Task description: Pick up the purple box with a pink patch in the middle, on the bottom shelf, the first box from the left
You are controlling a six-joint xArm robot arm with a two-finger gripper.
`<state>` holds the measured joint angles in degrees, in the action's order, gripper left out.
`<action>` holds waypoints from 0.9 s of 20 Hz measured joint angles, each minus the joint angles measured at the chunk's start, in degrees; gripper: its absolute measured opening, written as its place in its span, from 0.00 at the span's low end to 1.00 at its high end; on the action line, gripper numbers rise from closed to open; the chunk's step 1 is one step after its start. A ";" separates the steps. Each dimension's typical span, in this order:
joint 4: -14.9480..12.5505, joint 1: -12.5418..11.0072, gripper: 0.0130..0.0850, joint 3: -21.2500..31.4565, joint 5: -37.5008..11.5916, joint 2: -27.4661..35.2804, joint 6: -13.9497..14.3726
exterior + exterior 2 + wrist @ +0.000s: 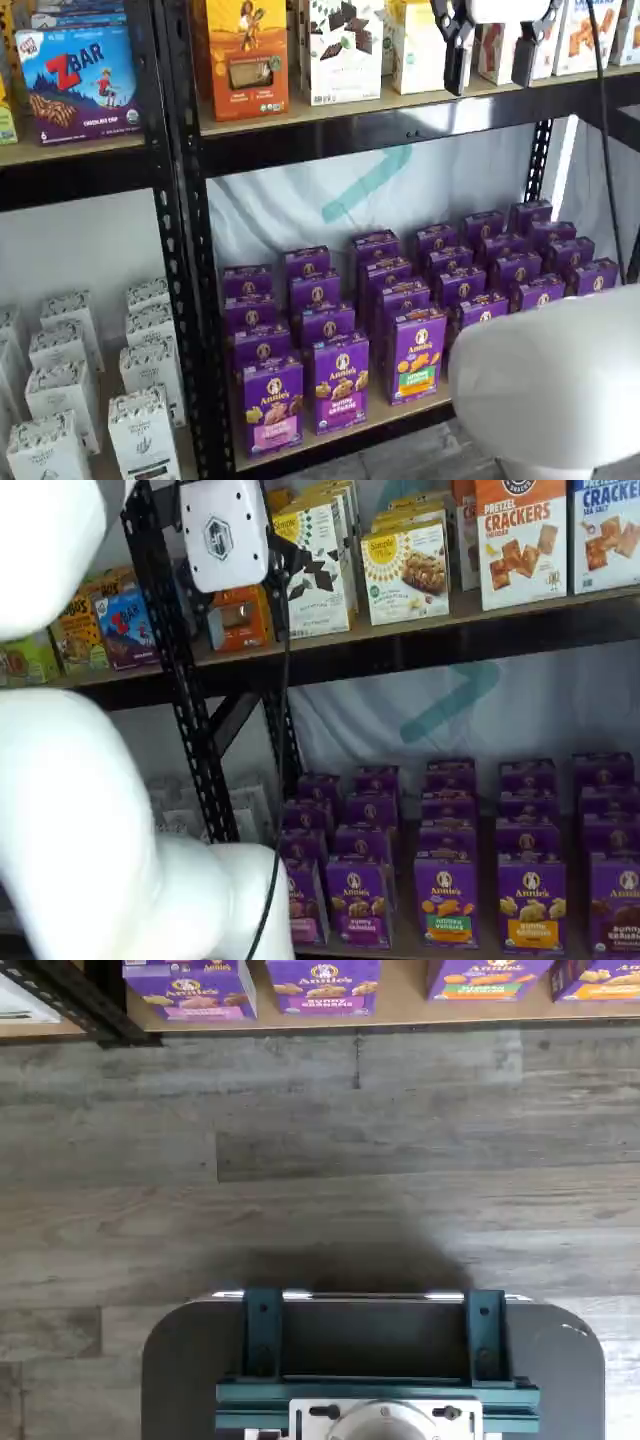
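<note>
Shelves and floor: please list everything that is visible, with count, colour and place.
purple box: one, purple with pink band, front left of the bottom shelf
other purple cartons: many, in rows behind and beside it
white cartons: many, neighbouring bay, low
Z Bar boxes: several, blue, higher board
cracker boxes: two, orange and blue, higher board
floor: grey wood planks
rack: black steel
gripper: white body, black fingers, open, up at the higher board
</note>
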<state>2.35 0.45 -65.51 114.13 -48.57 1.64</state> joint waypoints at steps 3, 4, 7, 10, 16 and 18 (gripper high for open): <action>0.80 -0.76 1.00 0.44 -0.81 -0.48 -0.41; 1.18 -1.26 1.00 0.50 -1.00 -0.57 -0.75; 1.22 -1.83 1.00 0.41 -1.08 -0.52 -1.34; 0.08 -1.07 1.00 0.78 -1.53 -0.56 -1.10; -1.99 1.29 1.00 4.13 -4.08 -1.11 0.49; -2.30 1.73 1.00 5.70 -5.38 -1.43 0.86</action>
<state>0.05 2.18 -59.82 108.75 -50.01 2.50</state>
